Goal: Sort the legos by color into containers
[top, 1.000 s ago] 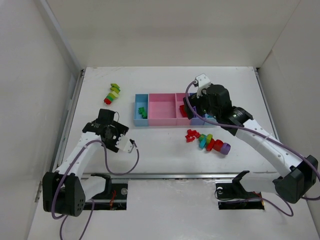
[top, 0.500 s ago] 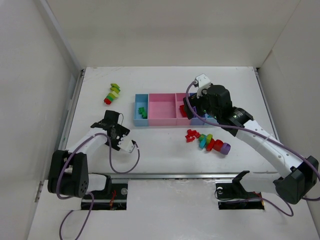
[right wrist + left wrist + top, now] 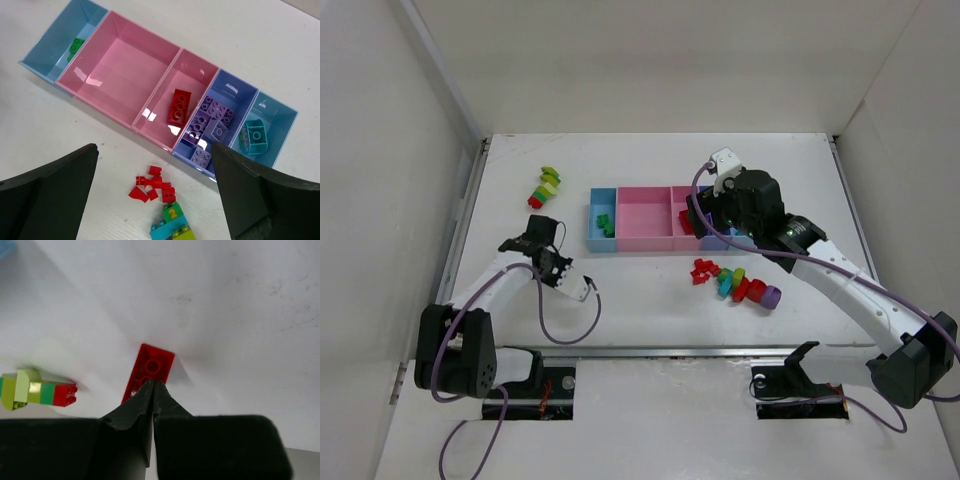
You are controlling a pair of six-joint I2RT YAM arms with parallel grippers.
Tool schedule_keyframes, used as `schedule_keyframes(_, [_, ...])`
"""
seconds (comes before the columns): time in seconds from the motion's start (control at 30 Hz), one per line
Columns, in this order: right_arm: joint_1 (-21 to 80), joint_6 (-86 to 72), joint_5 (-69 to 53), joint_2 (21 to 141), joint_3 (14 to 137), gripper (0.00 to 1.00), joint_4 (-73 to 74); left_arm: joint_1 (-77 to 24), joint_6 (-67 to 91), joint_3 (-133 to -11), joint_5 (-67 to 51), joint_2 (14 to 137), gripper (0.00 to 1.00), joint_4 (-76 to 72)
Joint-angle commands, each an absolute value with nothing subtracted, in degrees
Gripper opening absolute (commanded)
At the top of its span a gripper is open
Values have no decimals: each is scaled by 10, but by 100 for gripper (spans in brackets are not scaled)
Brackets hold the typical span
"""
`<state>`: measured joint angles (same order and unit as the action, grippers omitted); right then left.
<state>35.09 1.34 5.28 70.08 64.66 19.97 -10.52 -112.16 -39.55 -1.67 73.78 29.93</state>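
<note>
At the centre of the left wrist view, the left gripper (image 3: 152, 386) is shut just above a flat red plastic brick (image 3: 154, 364), a yellow-green, green and red brick chain (image 3: 35, 392) lying at the left edge. The right gripper (image 3: 154, 150) hangs spread wide above the row of joined shallow plastic trays (image 3: 125, 75) filling its upper frame.

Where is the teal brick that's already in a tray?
Right wrist view: teal brick lies in the light blue end tray, right of the purple-blue tray.
</note>
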Motion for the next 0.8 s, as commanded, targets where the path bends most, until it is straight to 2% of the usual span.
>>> schedule_keyframes(0.0, [355,20,48,693,668,100,178,-108,-1078,-446,-73,709,0,356])
schedule_keyframes(0.13, [355,25,48,698,673,100,178,-113,-1089,-438,-50,709,0,362])
schedule_keyframes(0.17, [355,31,48,698,673,100,178,-119,-1096,-430,-39,709,7,362])
schedule_keyframes(0.2, [355,31,43,703,678,100,178,-120,-1112,-422,-26,709,20,354])
schedule_keyframes(0.23, [355,31,43,703,684,100,178,-120,-1121,-414,-12,717,38,354])
schedule_keyframes(0.33, [355,36,43,703,684,100,184,-125,-1135,-403,26,732,52,325])
schedule_keyframes(0.37, [355,36,43,703,684,100,189,-125,-1136,-403,32,745,66,325])
schedule_keyframes(0.4, [355,36,43,703,684,100,189,-125,-1136,-413,44,753,95,325])
schedule_keyframes(0.43, [355,36,43,696,684,100,189,-125,-1136,-413,51,761,100,333])
schedule_keyframes(0.57, [355,36,43,684,666,100,189,-137,-1122,-428,64,781,100,331])
schedule_keyframes(0.7, [355,31,43,678,666,100,189,-148,-1122,-405,88,801,100,250])
schedule_keyframes(0.77, [355,31,43,678,666,100,189,-148,-1129,-393,107,811,95,232])
